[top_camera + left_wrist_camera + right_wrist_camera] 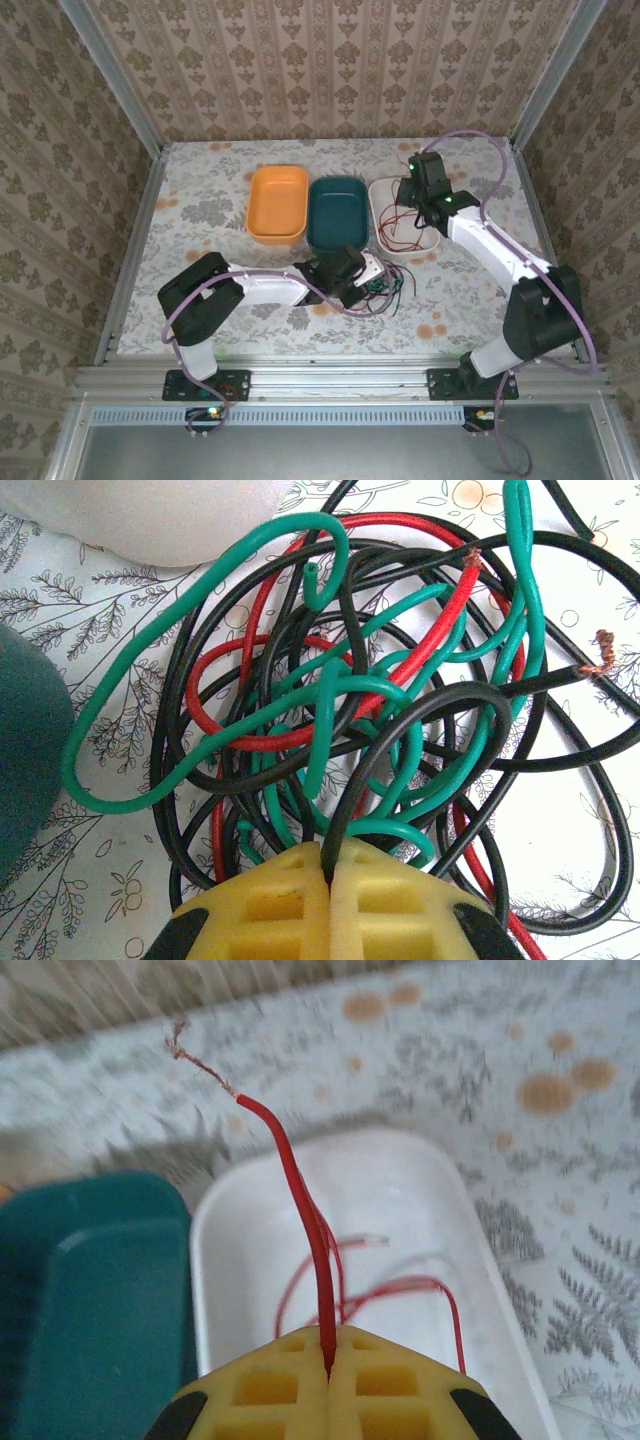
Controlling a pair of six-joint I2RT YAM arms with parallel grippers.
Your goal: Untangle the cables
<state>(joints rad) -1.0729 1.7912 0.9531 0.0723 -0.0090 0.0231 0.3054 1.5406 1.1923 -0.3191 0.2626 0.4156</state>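
Left fingers [270, 905] pinched shut on thin black wire [338, 820] in red-green-black cable tangle [330, 710] on floral worktop [100, 880]. Right fingers [390, 1385] clamp thin red wire [303, 1200], probably above white oval tray [420, 1200] (blurry). Tip: lift slow, pin tangle.

The left hand [328, 880], its yellow pads pressed together, pinches a black cable [345, 800] that arcs up into the tangle. The cables [370, 710], green, red and black, lie looped over one another on the floral surface [100, 880]. Bare copper strands [600, 655] show at the right. A white tray [170, 515] and a teal tray [25, 740] sit at the left.
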